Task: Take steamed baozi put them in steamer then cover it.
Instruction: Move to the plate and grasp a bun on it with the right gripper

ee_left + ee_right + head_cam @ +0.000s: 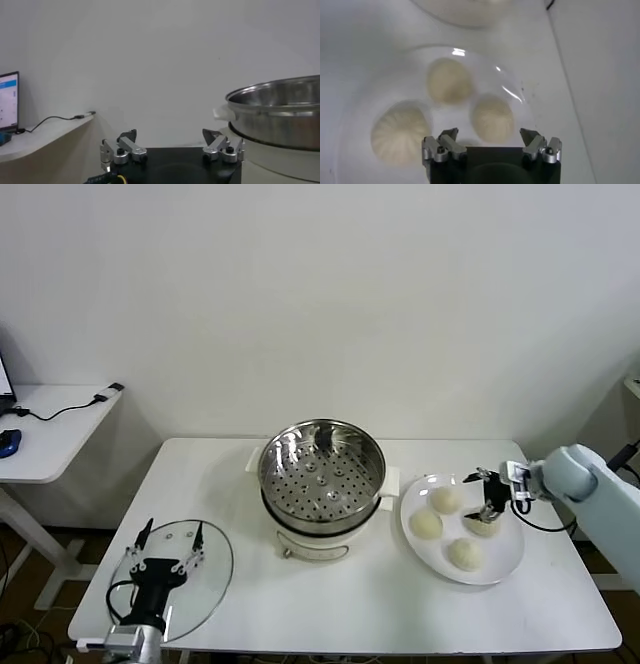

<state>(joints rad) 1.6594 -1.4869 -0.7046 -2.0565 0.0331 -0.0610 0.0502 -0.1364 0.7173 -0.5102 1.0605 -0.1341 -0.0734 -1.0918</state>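
Observation:
The steamer, a shiny perforated steel basket on a white pot base, stands mid-table and is empty. It also shows in the left wrist view. Four steamed baozi lie on a white plate to its right: one, one, one, and one partly under my right gripper. That gripper is open and empty just above the plate; its wrist view shows three baozi, the nearest between the open fingers. The clear glass cover lies front left. My open left gripper hovers over it and hides its handle.
The white table carries everything; its front edge is close to the cover. A side table with a cable and a mouse stands at far left, with a lit screen on it. A white wall is behind.

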